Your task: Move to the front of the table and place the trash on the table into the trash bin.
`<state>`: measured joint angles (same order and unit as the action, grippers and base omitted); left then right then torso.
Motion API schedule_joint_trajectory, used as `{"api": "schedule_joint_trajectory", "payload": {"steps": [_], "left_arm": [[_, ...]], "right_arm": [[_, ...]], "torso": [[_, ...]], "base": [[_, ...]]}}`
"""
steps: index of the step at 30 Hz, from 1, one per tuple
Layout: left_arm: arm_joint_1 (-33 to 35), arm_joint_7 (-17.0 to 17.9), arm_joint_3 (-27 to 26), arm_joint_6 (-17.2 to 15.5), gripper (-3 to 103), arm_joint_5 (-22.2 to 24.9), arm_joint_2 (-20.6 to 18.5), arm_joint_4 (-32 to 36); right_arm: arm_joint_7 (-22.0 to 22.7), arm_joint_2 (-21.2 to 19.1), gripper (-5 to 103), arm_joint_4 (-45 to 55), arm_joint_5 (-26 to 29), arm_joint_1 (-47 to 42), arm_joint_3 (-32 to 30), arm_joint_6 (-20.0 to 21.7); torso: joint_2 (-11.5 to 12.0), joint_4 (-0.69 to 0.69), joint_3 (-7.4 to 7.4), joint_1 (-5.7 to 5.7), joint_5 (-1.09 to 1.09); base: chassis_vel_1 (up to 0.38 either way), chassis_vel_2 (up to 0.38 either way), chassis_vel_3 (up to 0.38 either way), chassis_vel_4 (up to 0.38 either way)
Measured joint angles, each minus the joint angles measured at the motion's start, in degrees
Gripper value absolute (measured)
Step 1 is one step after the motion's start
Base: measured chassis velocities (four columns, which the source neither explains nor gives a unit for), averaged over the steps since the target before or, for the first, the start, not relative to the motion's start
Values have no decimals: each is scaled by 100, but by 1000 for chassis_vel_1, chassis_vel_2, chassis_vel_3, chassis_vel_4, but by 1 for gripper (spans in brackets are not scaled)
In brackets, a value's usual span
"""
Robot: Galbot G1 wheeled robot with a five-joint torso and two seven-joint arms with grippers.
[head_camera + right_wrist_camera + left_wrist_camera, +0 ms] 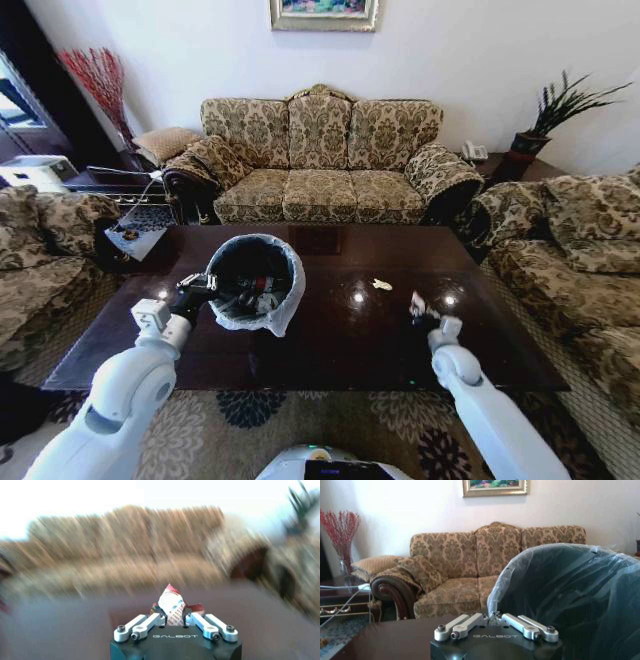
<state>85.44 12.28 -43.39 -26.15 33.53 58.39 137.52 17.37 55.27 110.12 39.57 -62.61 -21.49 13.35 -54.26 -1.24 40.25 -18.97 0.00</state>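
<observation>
The trash bin (256, 281), black with a white bag over its rim, is tipped over the left half of the dark glossy table (340, 345). My left gripper (197, 288) is shut on its left rim; in the left wrist view the gripper (492, 617) pinches the bag edge of the bin (570, 600). A bottle with a red cap (262, 284) lies inside the bin. My right gripper (423, 310) is just above the table's right half, shut on a red and white wrapper (171, 606). A yellowish scrap (382, 285) lies on the table between bin and right gripper.
A patterned three-seat sofa (320, 160) stands behind the table. Armchairs flank it on the left (40, 260) and right (580, 250). A low side table with a tray (135, 230) sits at the far left corner. A patterned rug (300, 420) lies under the near edge.
</observation>
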Motion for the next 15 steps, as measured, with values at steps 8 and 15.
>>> {"api": "schedule_joint_trajectory", "payload": {"steps": [8, 15], "left_arm": [[-281, -123, 341, -55, 2, 17, -249, -180], [-255, -216, 302, -16, 2, 51, -299, -267]], "right_arm": [[-235, -1272, 12, 1439, 1792, 1653, 898, 593], [-220, -1163, 12, 1481, 3420, 4787, 3407, 795]], "torso": [[0, 4, 0, 0, -2], [0, -6, 0, 0, -3]], "base": [[0, 0, 0, 0], [0, 0, 0, 0]]}}
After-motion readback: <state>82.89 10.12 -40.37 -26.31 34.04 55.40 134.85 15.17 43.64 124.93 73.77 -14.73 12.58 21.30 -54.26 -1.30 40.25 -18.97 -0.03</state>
